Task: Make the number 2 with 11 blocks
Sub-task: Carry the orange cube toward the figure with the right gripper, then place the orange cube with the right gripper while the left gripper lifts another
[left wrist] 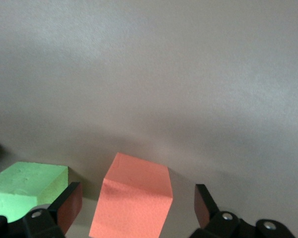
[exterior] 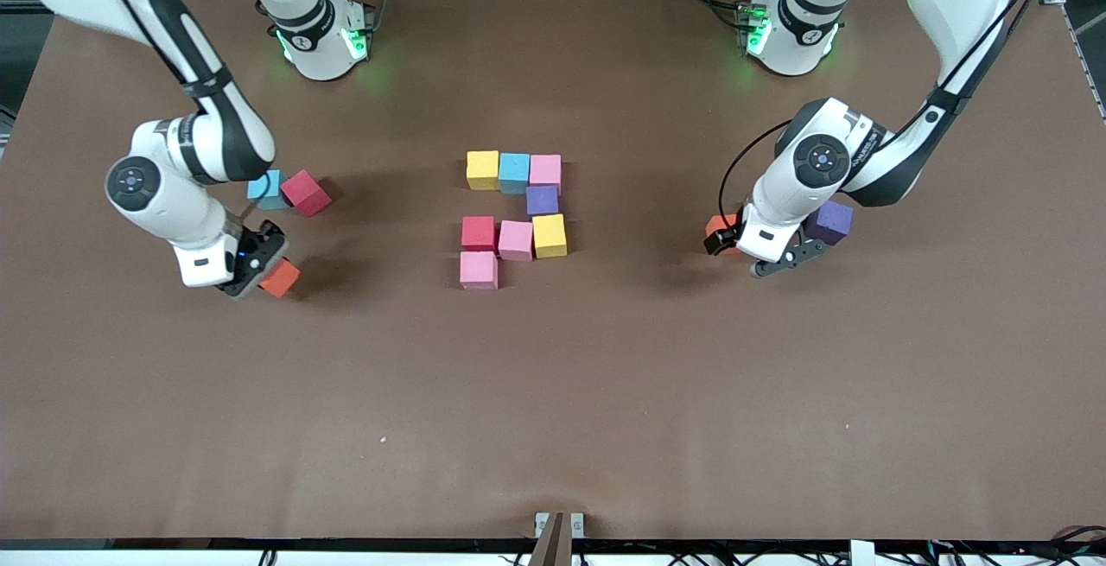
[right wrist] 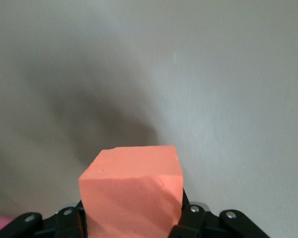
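Eight blocks laid in the partial number 2 at mid-table: top row of yellow, blue and pink complete, purple below the pink, a middle row of red, pink and yellow, and one pink block starting the fourth row nearest the front camera. Three placements outstanding by count (bottom row entirely absent). Right gripper, toward the right arm's end of the table from the digit, clamped on an orange block, lifted clear of the table. Beside that spot, a light blue block and a red block, touching or nearly so, farther from the front camera than the gripper. Left gripper, toward the left arm's end from the digit, spread wide around nothing, with another orange block standing between its fingers untouched; a green block just beside it, a purple block close by. Judged roughly three quarters done.
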Controlling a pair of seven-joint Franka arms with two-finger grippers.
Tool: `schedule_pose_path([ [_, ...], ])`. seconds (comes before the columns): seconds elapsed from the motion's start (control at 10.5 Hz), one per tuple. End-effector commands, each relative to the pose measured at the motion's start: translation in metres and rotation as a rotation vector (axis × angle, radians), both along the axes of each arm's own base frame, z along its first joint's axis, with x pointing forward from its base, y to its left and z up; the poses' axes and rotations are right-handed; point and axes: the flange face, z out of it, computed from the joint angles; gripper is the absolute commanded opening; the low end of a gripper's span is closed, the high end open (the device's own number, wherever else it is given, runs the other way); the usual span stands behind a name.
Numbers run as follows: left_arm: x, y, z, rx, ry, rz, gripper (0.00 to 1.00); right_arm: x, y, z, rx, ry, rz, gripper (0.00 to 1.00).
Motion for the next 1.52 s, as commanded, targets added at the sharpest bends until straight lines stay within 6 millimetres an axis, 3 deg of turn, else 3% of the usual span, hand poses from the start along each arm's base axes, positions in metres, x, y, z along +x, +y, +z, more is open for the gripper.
schedule_pose_path([
  [0.0,-0.009,-0.009,-0.006,0.022,-0.024,-0.045,1.0,0.02,0.066,0.035,0.009,-0.036,-0.151,0.16],
  [0.1,-0.014,-0.009,-0.013,0.031,-0.017,-0.066,1.0,0.024,0.107,0.043,0.03,-0.057,-0.217,0.16],
  [0.29,-0.015,-0.009,-0.017,0.034,-0.014,-0.08,1.0,0.033,0.155,0.045,0.073,-0.068,-0.394,0.16],
  [0.48,-0.017,-0.01,-0.021,0.029,-0.002,-0.081,1.0,0.054,0.202,0.042,0.132,-0.071,-0.561,0.16],
  [0.76,-0.019,-0.012,-0.031,0.023,0.013,-0.097,1.0,0.076,0.269,0.015,0.217,-0.002,-0.853,0.16],
  [1.05,-0.018,-0.012,-0.034,0.018,0.017,-0.101,1.0,0.086,0.314,0.022,0.177,0.008,-0.871,0.16],
  [1.24,-0.019,-0.011,-0.036,0.018,0.019,-0.101,1.0,0.084,0.329,-0.01,0.146,0.009,-0.892,0.16],
  [1.43,-0.018,-0.009,-0.038,0.024,0.016,-0.109,1.0,0.078,0.332,-0.024,0.126,0.02,-0.896,0.16],
])
